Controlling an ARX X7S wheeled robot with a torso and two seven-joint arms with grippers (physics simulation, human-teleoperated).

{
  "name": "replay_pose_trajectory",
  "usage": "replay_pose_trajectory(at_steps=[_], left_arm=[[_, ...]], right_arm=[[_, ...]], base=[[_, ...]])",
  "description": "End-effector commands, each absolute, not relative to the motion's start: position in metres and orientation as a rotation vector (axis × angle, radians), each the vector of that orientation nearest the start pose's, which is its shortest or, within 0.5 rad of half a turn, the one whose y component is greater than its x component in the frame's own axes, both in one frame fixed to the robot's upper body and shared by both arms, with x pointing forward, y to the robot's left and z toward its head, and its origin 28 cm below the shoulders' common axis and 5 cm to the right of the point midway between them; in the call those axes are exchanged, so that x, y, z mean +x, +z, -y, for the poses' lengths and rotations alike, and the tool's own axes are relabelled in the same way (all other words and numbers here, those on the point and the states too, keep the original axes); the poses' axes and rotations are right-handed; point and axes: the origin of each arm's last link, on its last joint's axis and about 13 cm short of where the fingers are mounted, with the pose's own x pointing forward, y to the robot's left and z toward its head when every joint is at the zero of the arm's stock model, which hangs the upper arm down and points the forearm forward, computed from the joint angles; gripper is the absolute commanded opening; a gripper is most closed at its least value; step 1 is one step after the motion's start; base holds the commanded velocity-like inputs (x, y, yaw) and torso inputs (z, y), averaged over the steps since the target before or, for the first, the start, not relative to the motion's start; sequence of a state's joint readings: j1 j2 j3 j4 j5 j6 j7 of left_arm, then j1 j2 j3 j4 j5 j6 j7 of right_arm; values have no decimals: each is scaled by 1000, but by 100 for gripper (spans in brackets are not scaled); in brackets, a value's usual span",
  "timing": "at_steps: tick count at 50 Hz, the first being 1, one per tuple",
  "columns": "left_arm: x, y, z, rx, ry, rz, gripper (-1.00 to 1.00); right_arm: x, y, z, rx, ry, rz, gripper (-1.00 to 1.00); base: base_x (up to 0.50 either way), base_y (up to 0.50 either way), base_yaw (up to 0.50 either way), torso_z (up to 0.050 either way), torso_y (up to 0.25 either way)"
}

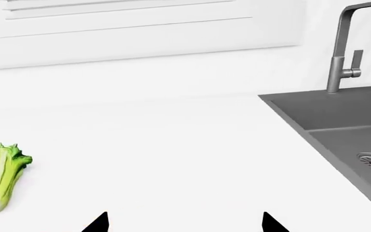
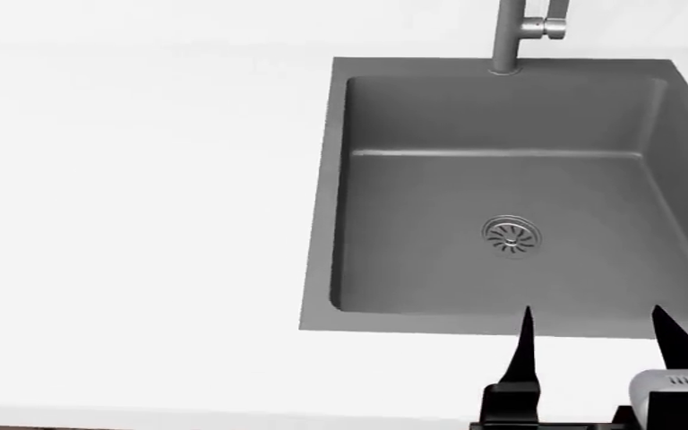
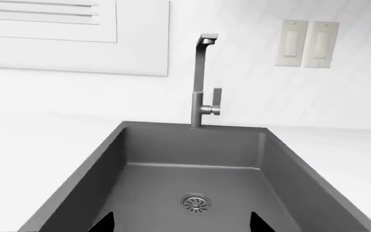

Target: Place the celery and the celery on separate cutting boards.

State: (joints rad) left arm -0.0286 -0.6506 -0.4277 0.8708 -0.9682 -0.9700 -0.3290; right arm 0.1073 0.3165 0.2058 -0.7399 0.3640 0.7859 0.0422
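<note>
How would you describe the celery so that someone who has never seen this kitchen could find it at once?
Start at the dark grey sink with its tall tap, set into the white counter. Look away from the sink across the bare counter, as the left wrist view shows. The celery lies there alone, the only green thing: pale stalks, whitish base, darker leafy top.

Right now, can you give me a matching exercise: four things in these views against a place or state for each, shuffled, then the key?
Things:
1. celery
2. faucet
3. drain
4. right gripper

Places or states:
A. in the floor of the sink
B. lying on the white counter, left of the sink
C. open, over the sink's near edge
D. upright behind the sink's back rim

Pairs: 1-B, 2-D, 3-A, 4-C
</note>
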Motion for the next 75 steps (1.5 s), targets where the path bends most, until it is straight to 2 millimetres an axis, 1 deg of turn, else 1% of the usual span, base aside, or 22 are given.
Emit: replay_pose_trajectory(at_steps=[1, 7, 19, 31, 33, 39, 44, 58, 60, 62, 65, 66, 67, 69, 70, 75], left_arm=[[158, 182, -301, 49, 11, -41, 100], [158, 184, -302, 50, 18, -39, 100], [158, 179, -304, 54, 31, -53, 100], [160, 179, -303, 74, 52, -71, 100], [159, 182, -305, 73, 53, -72, 100], [160, 179, -304, 78, 53, -79, 100], [160, 181, -301, 82, 50, -80, 100], [165, 176, -298, 90, 75, -118, 100], [165, 177, -297, 68, 69, -135, 100], [170, 184, -290, 65, 60, -145, 100], [182, 197, -276, 40, 54, -175, 100], [183, 199, -274, 38, 59, -185, 100], [190, 203, -268, 36, 57, -203, 100], [195, 208, -262, 42, 47, -200, 100], [199, 214, -257, 37, 29, -197, 100], [216, 227, -249, 3, 14, -205, 100]], right_arm=[[195, 147, 162, -58, -7, 71, 100], [196, 148, 161, -64, -4, 70, 100], [196, 145, 162, -57, -10, 65, 100], [196, 145, 162, -59, -11, 62, 100], [196, 145, 162, -59, -11, 62, 100], [196, 144, 162, -57, -11, 61, 100], [196, 145, 161, -54, -12, 67, 100], [198, 147, 162, -22, -18, 54, 100], [198, 147, 161, -22, -18, 56, 100], [198, 145, 161, -20, -17, 52, 100], [198, 145, 161, -20, -17, 50, 100], [198, 145, 162, -20, -18, 50, 100], [198, 145, 162, -20, -20, 49, 100], [197, 144, 162, -19, -21, 46, 100], [197, 143, 162, -17, -22, 44, 100], [199, 142, 162, -16, -20, 36, 100]], base=[[148, 500, 0, 0, 0], [77, 500, 0, 0, 0], [-1, 500, 0, 0, 0], [33, 500, 0, 0, 0], [79, 500, 0, 0, 0], [90, 500, 0, 0, 0], [132, 500, 0, 0, 0], [53, 50, 0, 0, 0], [0, 0, 0, 0, 0], [0, 0, 0, 0, 0], [0, 0, 0, 0, 0], [0, 0, 0, 0, 0], [0, 0, 0, 0, 0], [0, 0, 0, 0, 0], [0, 0, 0, 0, 0], [0, 0, 0, 0, 0]])
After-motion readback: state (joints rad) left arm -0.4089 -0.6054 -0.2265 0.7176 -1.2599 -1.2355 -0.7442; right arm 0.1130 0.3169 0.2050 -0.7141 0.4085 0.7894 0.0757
